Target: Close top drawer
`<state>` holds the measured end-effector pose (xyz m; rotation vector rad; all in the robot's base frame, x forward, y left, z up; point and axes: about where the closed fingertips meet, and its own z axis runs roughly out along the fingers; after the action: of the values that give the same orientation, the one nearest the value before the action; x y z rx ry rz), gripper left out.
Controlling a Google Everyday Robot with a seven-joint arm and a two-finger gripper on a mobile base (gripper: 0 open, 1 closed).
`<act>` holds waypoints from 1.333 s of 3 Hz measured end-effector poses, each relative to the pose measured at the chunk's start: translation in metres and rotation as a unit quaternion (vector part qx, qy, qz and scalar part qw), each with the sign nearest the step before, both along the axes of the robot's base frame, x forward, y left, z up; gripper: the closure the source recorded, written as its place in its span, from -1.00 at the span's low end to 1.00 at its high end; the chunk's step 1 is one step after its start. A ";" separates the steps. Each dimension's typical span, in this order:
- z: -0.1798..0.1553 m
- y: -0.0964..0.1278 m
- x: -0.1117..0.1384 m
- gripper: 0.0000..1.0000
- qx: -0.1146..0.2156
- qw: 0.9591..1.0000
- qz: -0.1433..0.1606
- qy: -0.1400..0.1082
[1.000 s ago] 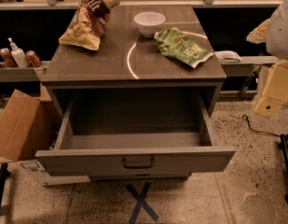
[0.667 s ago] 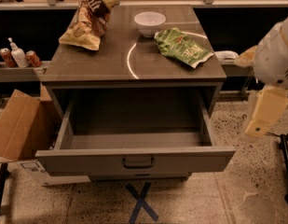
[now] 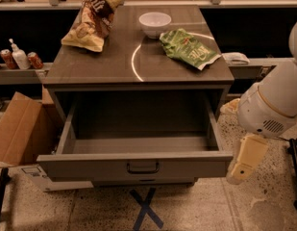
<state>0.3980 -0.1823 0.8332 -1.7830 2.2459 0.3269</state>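
Speckled flooring surrounds the cabinet point(image 3: 105, 66), whose top drawer point(image 3: 85, 167) stands pulled fully out. Over the last second the arm point(image 3: 275, 102) has swung down, bringing the gripper point(image 3: 245, 159) just beside the front panel's right end, so a push looks near. The gripper is open. The handle point(image 3: 142, 167) lies well to its left.

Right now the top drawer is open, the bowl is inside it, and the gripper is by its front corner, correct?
No. The camera view shows the bowl on the cabinet top; the top drawer is open and empty, the gripper by its front corner.
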 end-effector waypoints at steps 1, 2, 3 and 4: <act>0.000 0.000 0.000 -1.00 0.000 1.000 0.000 -0.001; -0.033 -0.002 -0.005 -0.63 0.033 0.999 0.017 0.021; -0.084 -0.006 -0.012 -0.18 0.058 0.996 0.031 0.052; -0.123 -0.008 -0.019 0.32 0.060 0.995 0.034 0.071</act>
<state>0.3795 -0.1908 0.7102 -1.8284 2.2101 0.6055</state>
